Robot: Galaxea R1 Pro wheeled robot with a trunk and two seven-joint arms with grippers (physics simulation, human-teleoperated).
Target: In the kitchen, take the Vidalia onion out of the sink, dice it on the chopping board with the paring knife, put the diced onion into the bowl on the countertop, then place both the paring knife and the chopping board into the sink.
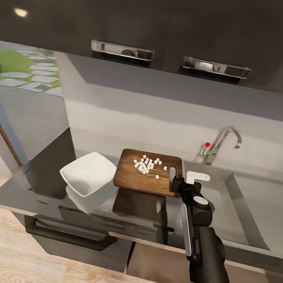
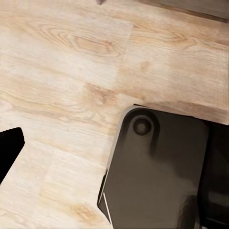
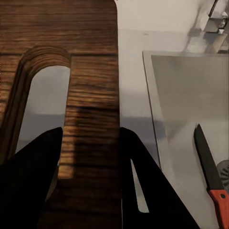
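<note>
The dark wooden chopping board (image 1: 146, 179) is held above the grey countertop (image 1: 25, 193) with several small white onion dice (image 1: 146, 164) on top. My right gripper (image 1: 177, 179) is at the board's right end; in the right wrist view its two black fingers (image 3: 33, 181) clamp the wood strip between the handle slot and the board's edge, so the right gripper (image 3: 90, 131) is shut on it. The white bowl (image 1: 88, 173) stands just left of the board. The paring knife (image 3: 210, 171), dark blade and red handle, lies in the steel sink (image 1: 240, 214). One dark finger (image 2: 9, 150) of my left gripper hangs above the floor.
The curved chrome tap (image 1: 219, 148) with a red knob rises behind the sink. Dark upper cabinets with chrome handles (image 1: 123, 50) hang above the counter. Dark cabinet fronts sit below the counter, with light wood floor (image 1: 24, 255) in front. My dark base (image 2: 157, 171) appears in the left wrist view.
</note>
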